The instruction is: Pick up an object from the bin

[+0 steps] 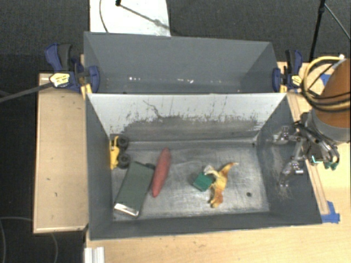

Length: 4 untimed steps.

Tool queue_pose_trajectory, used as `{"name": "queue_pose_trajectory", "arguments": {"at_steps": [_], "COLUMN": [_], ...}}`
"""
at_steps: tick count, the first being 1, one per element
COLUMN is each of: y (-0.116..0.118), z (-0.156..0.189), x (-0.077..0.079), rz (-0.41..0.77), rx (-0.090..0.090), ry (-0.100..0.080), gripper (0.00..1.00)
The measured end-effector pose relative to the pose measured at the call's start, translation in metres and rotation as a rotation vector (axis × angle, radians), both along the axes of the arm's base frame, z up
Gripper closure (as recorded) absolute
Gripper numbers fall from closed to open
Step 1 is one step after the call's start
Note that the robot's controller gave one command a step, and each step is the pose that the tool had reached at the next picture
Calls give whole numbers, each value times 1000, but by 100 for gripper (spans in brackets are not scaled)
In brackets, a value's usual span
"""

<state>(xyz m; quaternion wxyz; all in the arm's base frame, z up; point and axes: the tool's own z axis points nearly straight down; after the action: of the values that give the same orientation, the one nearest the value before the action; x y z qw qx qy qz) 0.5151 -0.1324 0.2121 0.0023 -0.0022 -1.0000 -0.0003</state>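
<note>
My gripper [287, 155] hangs over the bin's right sloping wall, its two metal fingers spread open with nothing between them. Closest to it, on the bin floor to its left, lies a yellow banana-shaped thing [219, 183] with a small green block [201, 182] against its left end. Further left a red cylinder [160, 172] lies lengthwise, apart from the gripper.
A dark green flat box [133, 189] with a silver end lies at the floor's front left, beside the red cylinder. A yellow toy vehicle [115, 151] with black wheels rests against the left wall. The arm comes in over the right rim.
</note>
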Motion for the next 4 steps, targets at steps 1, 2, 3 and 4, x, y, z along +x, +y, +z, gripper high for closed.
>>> {"name": "queue_pose_trajectory", "arguments": {"at_steps": [1,2,3,4], "y": [1,41,66,97], "z": [4,-65,-80,-82], "x": [2,14,19,27], "rz": [5,-9,-107,62], "rx": [-1,-2,0,-1], "ry": [-8,-13,-1,-7], "gripper": [0,0,0,0]}}
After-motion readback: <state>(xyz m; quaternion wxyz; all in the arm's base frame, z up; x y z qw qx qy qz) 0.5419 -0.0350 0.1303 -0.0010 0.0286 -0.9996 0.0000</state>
